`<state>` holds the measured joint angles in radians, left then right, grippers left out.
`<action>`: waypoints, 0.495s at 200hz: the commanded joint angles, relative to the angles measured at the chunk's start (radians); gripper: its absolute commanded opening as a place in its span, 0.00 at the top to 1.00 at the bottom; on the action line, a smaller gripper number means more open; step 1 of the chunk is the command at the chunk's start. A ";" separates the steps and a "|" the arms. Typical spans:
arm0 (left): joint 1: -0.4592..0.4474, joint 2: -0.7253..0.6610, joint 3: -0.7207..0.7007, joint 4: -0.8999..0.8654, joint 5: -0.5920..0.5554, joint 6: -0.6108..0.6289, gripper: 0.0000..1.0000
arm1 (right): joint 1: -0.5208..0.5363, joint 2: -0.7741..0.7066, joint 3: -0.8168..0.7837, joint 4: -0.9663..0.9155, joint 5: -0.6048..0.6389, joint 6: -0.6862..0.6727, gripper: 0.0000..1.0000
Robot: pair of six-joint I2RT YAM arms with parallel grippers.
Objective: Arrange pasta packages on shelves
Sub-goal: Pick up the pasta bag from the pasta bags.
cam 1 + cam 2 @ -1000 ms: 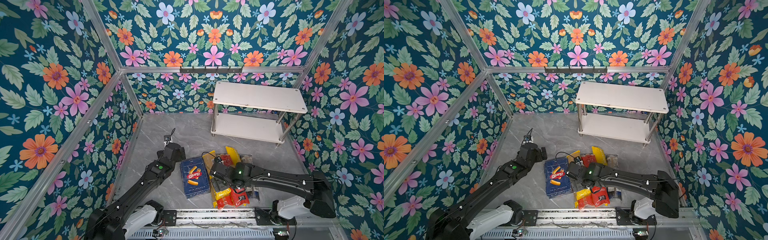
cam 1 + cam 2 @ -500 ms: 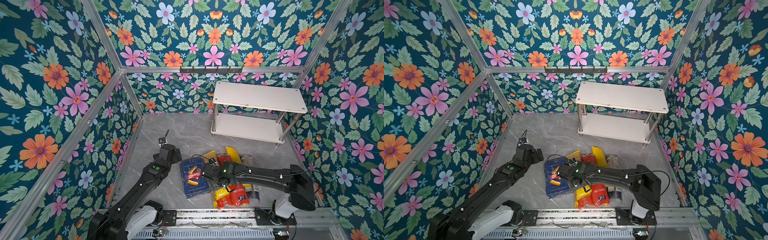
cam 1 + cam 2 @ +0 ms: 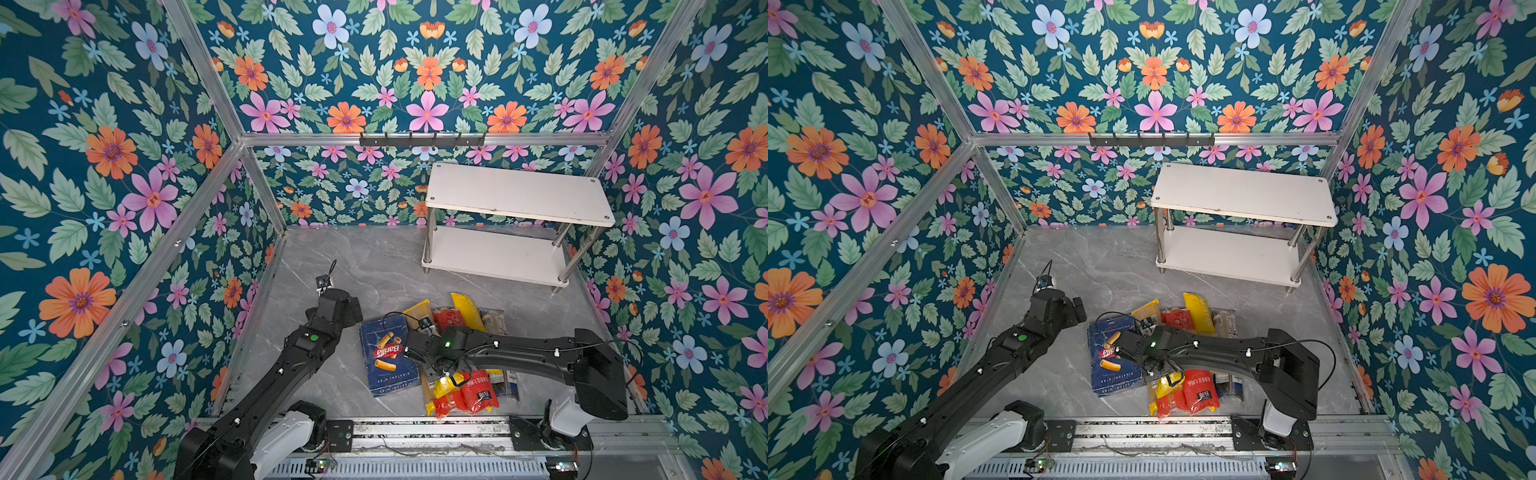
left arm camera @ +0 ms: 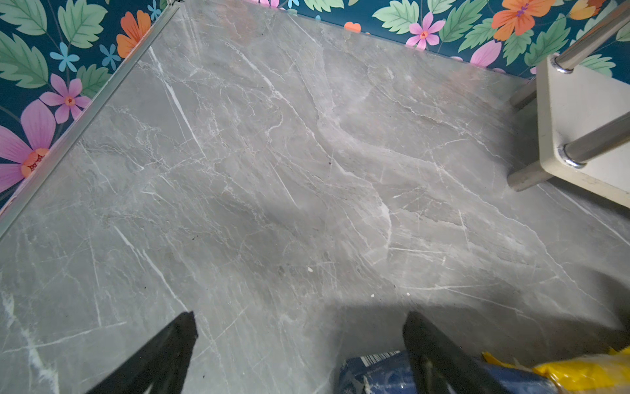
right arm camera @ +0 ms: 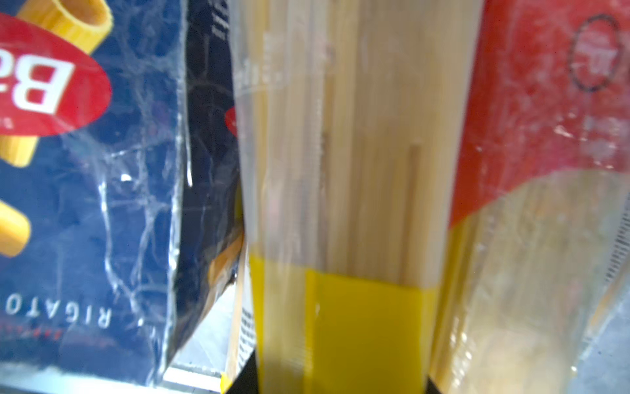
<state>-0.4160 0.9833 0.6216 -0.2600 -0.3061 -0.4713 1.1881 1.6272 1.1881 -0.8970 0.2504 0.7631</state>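
My right gripper (image 5: 335,383) is closed around the yellow spaghetti bag (image 5: 341,204), which fills the gap between its fingers. The blue Barilla pack (image 3: 386,353) lies just beside that bag on one flank and a red bag (image 5: 545,85) on the other. The pasta packages (image 3: 467,311) lie heaped on the grey desk (image 3: 374,266) at its near edge, just in front of the shelves (image 3: 515,195) by the far right wall. My left gripper (image 4: 300,327) hangs wide open over the desk, just beside the Barilla pack.
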 commanded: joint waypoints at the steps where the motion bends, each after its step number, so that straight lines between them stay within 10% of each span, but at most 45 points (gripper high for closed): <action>1: 0.001 -0.003 0.003 0.013 0.005 -0.009 0.03 | 0.000 -0.058 -0.007 -0.035 0.004 0.021 0.69; 99: 0.001 -0.016 0.009 0.018 0.026 -0.023 0.04 | -0.147 -0.403 -0.194 0.158 -0.032 0.036 0.76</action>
<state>-0.4160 0.9695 0.6247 -0.2604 -0.2886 -0.4900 1.0904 1.2900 1.0328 -0.8341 0.1822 0.7845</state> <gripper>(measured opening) 0.962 0.342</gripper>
